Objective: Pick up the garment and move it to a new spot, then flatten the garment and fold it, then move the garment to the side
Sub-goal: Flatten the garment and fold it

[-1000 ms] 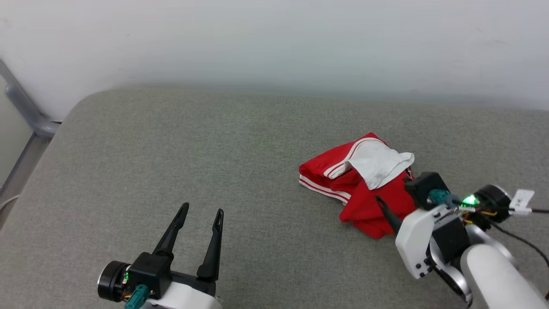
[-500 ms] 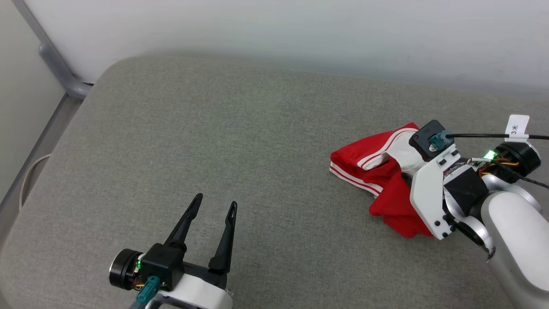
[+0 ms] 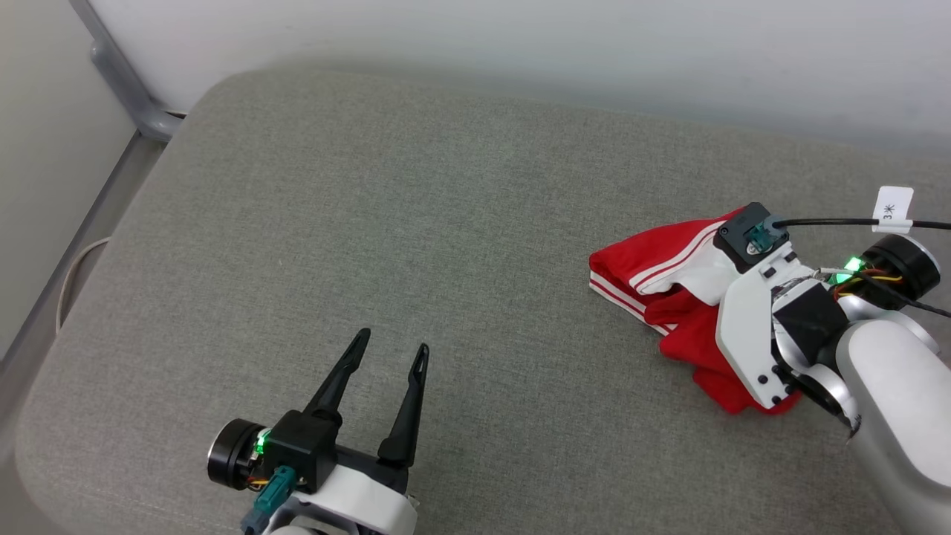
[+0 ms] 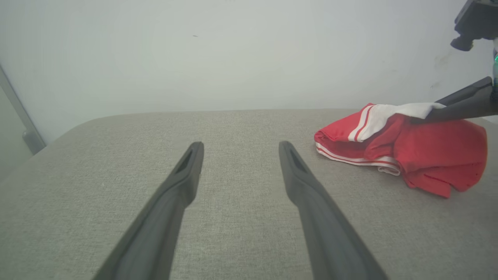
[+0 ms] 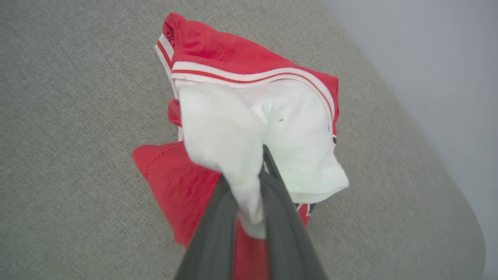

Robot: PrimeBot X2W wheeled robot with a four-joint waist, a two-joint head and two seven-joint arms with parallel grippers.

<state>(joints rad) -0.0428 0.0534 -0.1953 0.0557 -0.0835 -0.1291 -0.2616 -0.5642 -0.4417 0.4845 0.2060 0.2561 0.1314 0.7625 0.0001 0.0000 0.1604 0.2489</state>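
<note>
Red jersey (image 3: 646, 256) lies crumpled on the right side of the grey fabric pad (image 3: 371, 208), near the far edge by the pale wall (image 3: 520, 44). Right gripper (image 5: 249, 167) is clenched on a fold of the white sleeve (image 5: 218, 124), with the cloth pinched between both fingers. Left gripper (image 3: 394, 340) is released with fingers spread, over bare pad at lower left, well apart from the jersey.
</note>
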